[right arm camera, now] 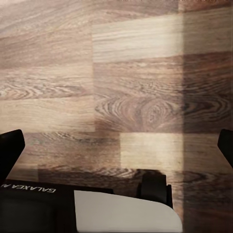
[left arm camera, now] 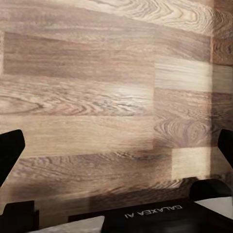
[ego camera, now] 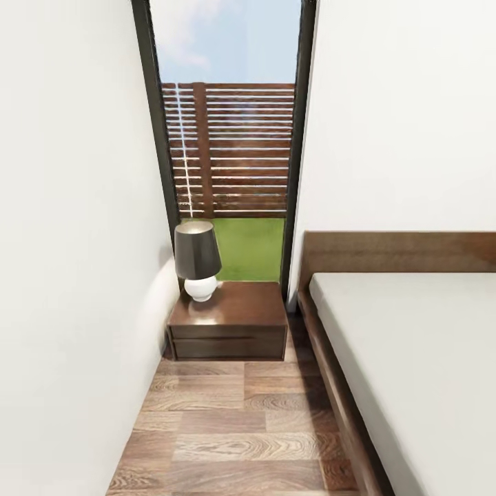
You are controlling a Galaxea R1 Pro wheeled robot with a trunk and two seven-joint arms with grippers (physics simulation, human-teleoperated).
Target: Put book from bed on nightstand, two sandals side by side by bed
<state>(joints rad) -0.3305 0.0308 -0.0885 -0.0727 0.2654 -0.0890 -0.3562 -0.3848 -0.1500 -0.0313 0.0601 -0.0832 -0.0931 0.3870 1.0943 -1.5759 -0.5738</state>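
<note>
Floor: brown wood-plank floor (ego camera: 234,434) fills the near ground, running in a narrow strip between the white wall (ego camera: 69,275) on the left and the bed on the right
Left gripper: in the left wrist view the left gripper (left arm camera: 116,145) hangs over bare planks, its two black fingertips (left arm camera: 9,145) spread wide at opposite edges of the picture, nothing between them
Right gripper: in the right wrist view the right gripper (right arm camera: 116,143) is likewise spread wide over bare floor, holding nothing
Robot base: a dark body lettered GALAXEA AI (left arm camera: 150,212) sits under the left wrist camera
Bed: large bed with a pale grey-white mattress (ego camera: 413,358) and a dark brown wooden frame, along the right side; the part of the mattress in view is bare
Nightstand: small dark reddish-brown glossy wooden cabinet (ego camera: 229,324) with drawer fronts shut, standing against the left wall just beside the head of the bed, ahead of the robot and well apart from both grippers
On the nightstand: a table lamp with a dark shade and round white base (ego camera: 198,265) at its back left corner; the rest of the top is bare
Headboard: dark brown wooden panel (ego camera: 399,251) behind the mattress
Window: tall dark-framed window (ego camera: 227,138) behind the nightstand, showing grass, a slatted brown fence and sky
</note>
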